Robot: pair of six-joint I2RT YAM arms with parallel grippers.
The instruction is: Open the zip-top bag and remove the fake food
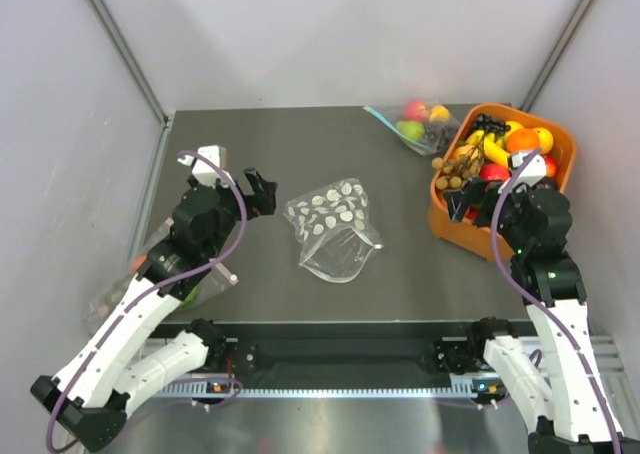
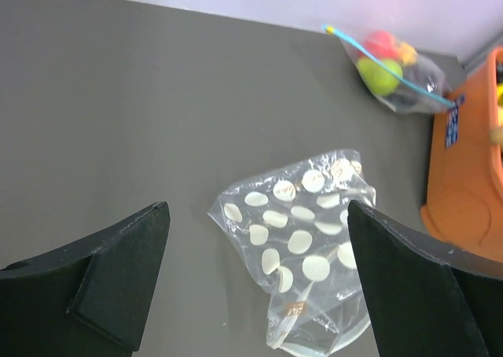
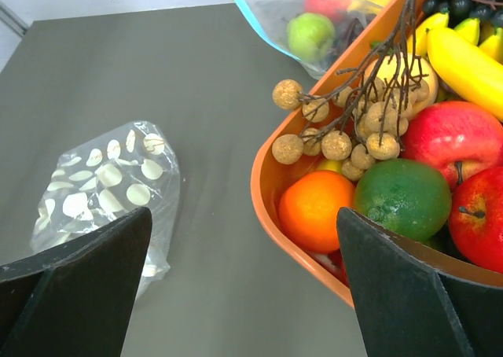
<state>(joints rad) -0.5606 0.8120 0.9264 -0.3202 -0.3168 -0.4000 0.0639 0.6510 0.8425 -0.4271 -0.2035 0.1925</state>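
Polka-dot zip-top bag [image 1: 332, 230] looks empty, so pretty much done. Left gripper [image 1: 259, 188] and right gripper [image 3: 244, 215] both gape, holding nothing. I'd just back off.

Overhead and 2 low wrist views share the zip-top bag [image 1: 332, 229].

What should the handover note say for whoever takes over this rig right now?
Left end effector: open, empty, just left of the zip-top bag.
Right end effector: open, empty, over the near-left corner of the orange bin.
Bag: lies flat mid-table, nothing visible inside.
Fake food: orange, banana and berry bunch lie in the bin among other fruit.
Done: food appears to be out.
Left: probably nothing; confirm the bag is empty.
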